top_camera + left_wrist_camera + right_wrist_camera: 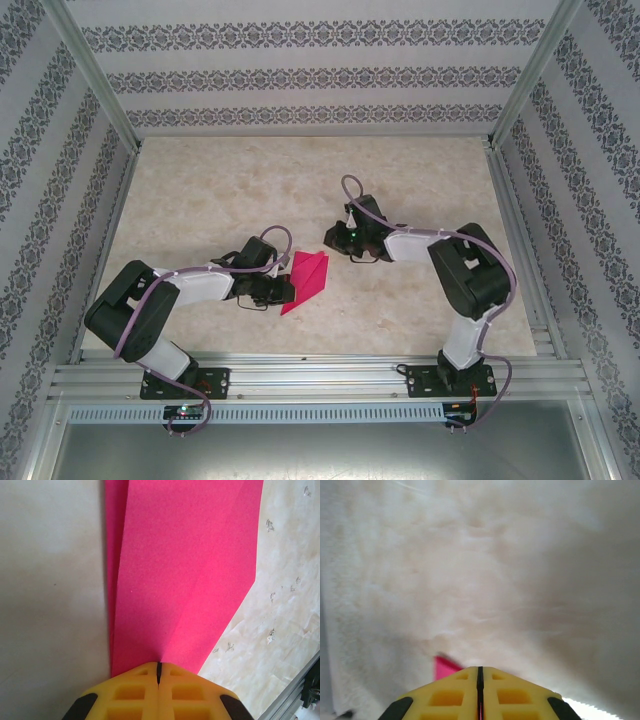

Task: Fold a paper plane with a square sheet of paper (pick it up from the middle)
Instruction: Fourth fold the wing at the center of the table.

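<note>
Paper plane [185,580]: thin magenta paper, matt, fine grainy surface, crisp creases. Table [220,190]: smooth beige marble-look top, faint sheen. Left hand [159,666] and right hand [480,670]: matt yellow moulded plastic with black plastic sides. Arms [190,290]: black and white plastic shells, semi-gloss. Frame rails [320,378]: silver metal, ribbed. Walls [300,70]: matt, patterned.

The paper plane [185,575] runs off the left wrist view at 12 o'clock, its far end cut by the edge. Its near end vanishes at 6 o'clock between the pressed-together fingers of the left gripper [159,672]. In the right wrist view a magenta corner peeks out at 7 o'clock, the rest hidden behind the right gripper [480,674]; whether those fingers pinch it cannot be told. The table [495,580] beyond is blurred.
</note>
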You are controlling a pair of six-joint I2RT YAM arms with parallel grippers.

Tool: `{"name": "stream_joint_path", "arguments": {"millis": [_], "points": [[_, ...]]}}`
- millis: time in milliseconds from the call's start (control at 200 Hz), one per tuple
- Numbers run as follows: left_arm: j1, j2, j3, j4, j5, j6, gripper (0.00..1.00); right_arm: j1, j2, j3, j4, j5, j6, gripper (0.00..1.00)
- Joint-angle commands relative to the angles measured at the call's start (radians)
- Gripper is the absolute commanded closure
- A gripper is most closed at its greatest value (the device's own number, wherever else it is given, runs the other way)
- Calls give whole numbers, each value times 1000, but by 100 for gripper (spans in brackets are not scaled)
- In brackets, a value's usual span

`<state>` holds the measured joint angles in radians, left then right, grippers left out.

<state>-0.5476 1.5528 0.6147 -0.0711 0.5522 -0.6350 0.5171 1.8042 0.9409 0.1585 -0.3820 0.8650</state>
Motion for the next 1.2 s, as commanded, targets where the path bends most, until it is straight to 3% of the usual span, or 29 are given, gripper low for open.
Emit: {"name": "stream_joint_path", "arguments": {"millis": [0, 200, 380, 570, 719, 839, 959, 1194], "points": [[4, 47, -49, -216, -120, 20, 100, 59, -75, -23, 16, 17, 13, 90], [5, 49, -43, -214, -114, 18, 100, 175, -30, -94, 133, 26, 98, 91], [5, 56, -35, -223, -111, 24, 100, 201, 49, -159, 240, 30, 140, 91], [5, 51, -34, -237, -114, 37, 100, 124, 47, -172, 149, 76, 84, 91], [5, 56, -33, -231, -110, 37, 100, 44, 6, -103, -26, 127, -11, 91], [4, 61, -37, -217, -100, 25, 100, 0, -11, -62, -72, 84, -46, 90], [4, 64, -35, -211, -96, 22, 100, 9, -75, -28, -131, 75, -64, 90], [5, 67, -26, -207, -91, 18, 100, 101, -196, -66, -65, 82, 1, 88]]}}
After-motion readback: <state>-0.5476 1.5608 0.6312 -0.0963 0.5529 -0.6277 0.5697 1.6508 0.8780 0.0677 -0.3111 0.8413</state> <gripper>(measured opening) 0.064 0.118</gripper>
